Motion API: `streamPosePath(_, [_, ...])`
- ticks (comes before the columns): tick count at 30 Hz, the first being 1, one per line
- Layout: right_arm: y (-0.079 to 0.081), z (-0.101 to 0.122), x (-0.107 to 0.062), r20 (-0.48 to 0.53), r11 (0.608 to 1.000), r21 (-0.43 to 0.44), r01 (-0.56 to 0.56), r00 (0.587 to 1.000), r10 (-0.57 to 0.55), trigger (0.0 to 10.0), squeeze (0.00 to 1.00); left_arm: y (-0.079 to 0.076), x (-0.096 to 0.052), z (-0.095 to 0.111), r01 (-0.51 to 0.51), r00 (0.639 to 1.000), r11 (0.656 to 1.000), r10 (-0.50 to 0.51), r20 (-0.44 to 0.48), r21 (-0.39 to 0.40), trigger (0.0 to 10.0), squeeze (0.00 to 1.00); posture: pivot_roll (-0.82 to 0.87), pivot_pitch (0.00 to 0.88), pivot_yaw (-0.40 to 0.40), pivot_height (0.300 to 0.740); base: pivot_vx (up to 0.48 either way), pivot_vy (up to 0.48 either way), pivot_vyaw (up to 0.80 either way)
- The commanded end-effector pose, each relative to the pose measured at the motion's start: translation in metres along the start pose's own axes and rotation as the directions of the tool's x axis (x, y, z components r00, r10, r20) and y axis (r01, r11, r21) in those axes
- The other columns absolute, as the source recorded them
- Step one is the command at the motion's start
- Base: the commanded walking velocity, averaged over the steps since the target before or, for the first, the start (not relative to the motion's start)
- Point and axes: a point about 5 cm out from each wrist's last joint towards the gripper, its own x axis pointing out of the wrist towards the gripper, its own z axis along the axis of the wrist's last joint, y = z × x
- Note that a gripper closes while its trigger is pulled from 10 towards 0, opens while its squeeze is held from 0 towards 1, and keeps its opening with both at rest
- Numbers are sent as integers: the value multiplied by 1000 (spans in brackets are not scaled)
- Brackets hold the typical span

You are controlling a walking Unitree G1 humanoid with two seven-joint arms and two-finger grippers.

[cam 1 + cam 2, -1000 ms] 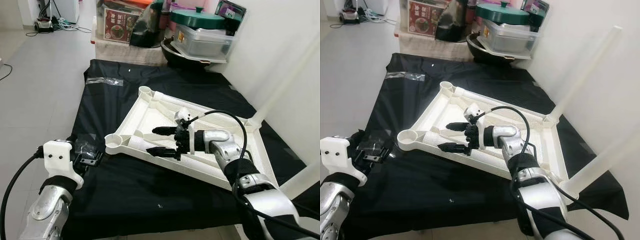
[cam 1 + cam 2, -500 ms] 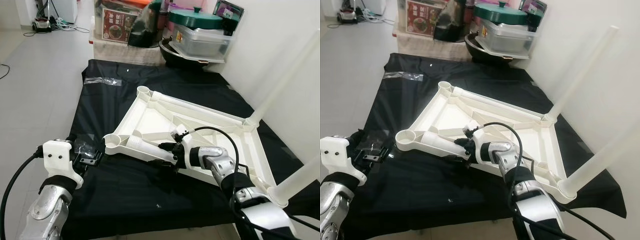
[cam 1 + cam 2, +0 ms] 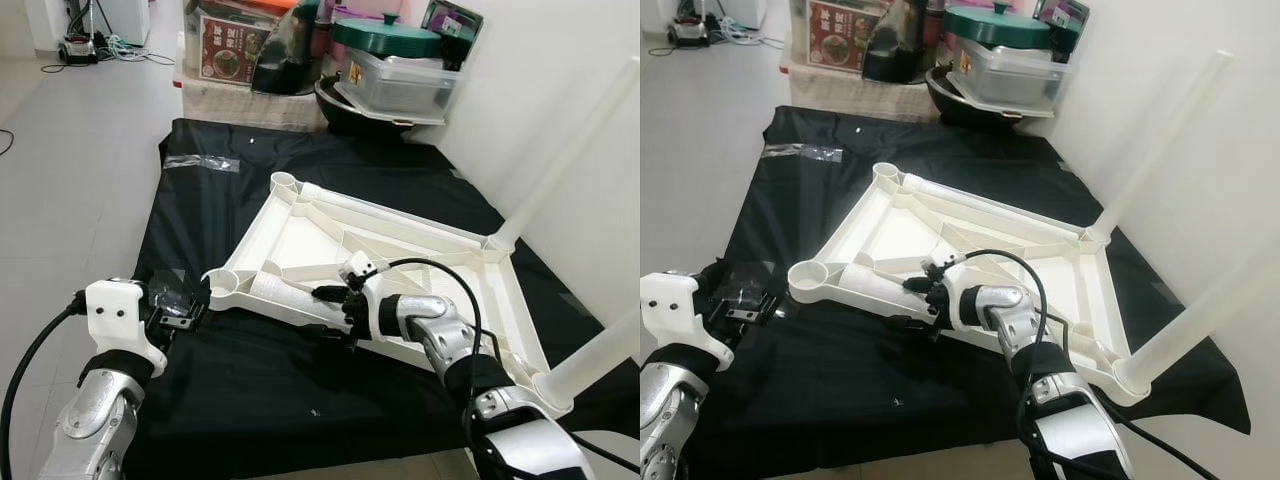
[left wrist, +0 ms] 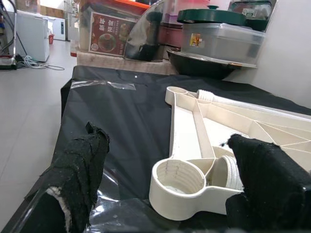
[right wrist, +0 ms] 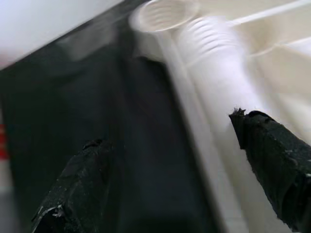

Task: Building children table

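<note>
The white plastic tabletop (image 3: pixel 300 225) lies upside down on a black cloth (image 3: pixel 250 390). Two white legs stand in its right corners, the far leg (image 3: pixel 565 140) and the near leg (image 3: pixel 600 350). A loose leg (image 3: pixel 285 296) with a threaded end (image 5: pixel 214 48) lies along the near rail, pointing at the empty left corner socket (image 3: pixel 222 283). My right gripper (image 3: pixel 333 311) is open, its fingers (image 5: pixel 277 165) straddling that loose leg and the rail. My left gripper (image 4: pixel 167 138) is open just left of the socket (image 4: pixel 177 182), holding nothing.
A clear plastic bag (image 3: pixel 172 297) lies beside my left gripper and a clear strip (image 3: pixel 205 162) at the cloth's far left. Pots, a lidded container (image 3: pixel 400 70) and boxes crowd the back. A white wall (image 3: pixel 560 60) runs on the right, tiled floor (image 3: pixel 70 170) on the left.
My right gripper has come down from above the tabletop's middle to the near rail and now straddles the loose leg. The left arm has held still.
</note>
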Motion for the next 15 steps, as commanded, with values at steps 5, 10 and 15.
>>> streamPosePath(5, [9,4,-7,52,995,-4,-99,994,99,10000,0,-1,0,-3,7,1000,1000,-7,-12,-7,10000,0,157,0,-205,740,0,0,0])
streamPosePath(10, [2,-15,-6,-93,999,27,-17,995,19,10000,0,-1,1,-3,8,1000,1000,-8,-12,-7,10000,0,157,0,-205,740,0,0,0])
streamPosePath(15, [-11,-25,-4,-191,986,78,149,973,-132,10000,0,-2,1,-4,9,1000,1000,-9,-14,-8,10000,0,167,0,-210,740,0,0,0])
